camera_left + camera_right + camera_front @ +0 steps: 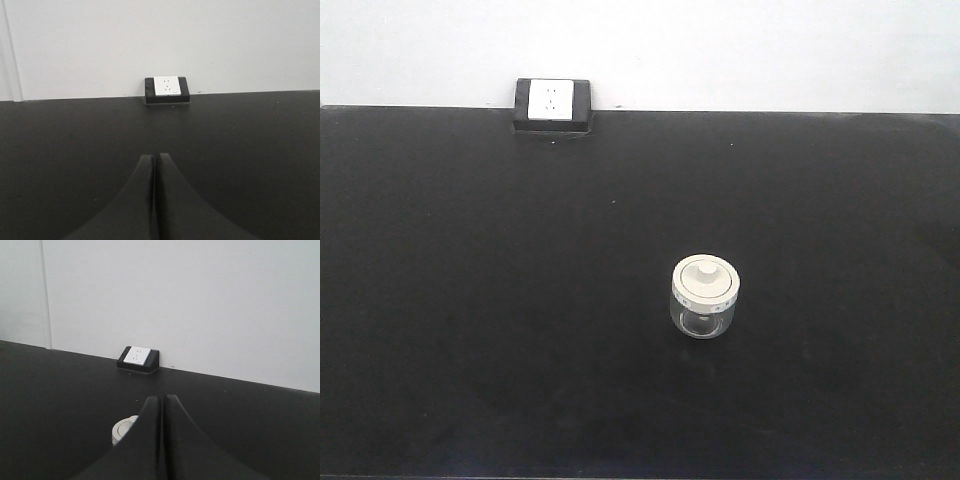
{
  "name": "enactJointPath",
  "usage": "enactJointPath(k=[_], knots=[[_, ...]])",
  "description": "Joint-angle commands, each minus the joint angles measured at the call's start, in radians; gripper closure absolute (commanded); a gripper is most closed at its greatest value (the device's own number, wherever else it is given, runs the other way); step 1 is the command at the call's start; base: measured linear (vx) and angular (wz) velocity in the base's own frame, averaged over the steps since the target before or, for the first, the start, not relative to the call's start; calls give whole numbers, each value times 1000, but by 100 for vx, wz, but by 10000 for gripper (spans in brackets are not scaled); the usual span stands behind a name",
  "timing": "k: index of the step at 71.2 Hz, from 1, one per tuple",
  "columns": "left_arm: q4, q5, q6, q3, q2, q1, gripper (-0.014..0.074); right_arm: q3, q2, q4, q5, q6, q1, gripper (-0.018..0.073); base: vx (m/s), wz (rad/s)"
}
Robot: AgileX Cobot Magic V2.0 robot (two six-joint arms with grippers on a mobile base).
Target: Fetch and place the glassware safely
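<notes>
Glass jar [705, 298] with its white lid on stands upright on the black surface [470, 300], right of centre, apart from both arms. Left gripper [154, 165] and right gripper [162, 407] have jaws clenched on nothing. This fits either a jar awaiting pickup or one already set down.

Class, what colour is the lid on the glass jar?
White, on the lid; the exterior front-facing view shows it best.
</notes>
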State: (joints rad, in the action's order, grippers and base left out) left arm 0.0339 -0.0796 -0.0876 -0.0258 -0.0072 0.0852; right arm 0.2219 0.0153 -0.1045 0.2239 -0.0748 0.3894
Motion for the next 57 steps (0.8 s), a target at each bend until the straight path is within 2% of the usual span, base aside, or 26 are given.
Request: enactJointPath(k=[1,51,57], knots=[[-9,67,-9,-31,-17,0,603,26,0,-2,-72,6,-5,567,0,0],[-10,67,-9,-30,-17,0,603,25,0,-2,-73,6,-5,567,0,0],[-10,67,-9,-30,-17,0,603,25,6,-3,-72,9,-38,567,0,0]])
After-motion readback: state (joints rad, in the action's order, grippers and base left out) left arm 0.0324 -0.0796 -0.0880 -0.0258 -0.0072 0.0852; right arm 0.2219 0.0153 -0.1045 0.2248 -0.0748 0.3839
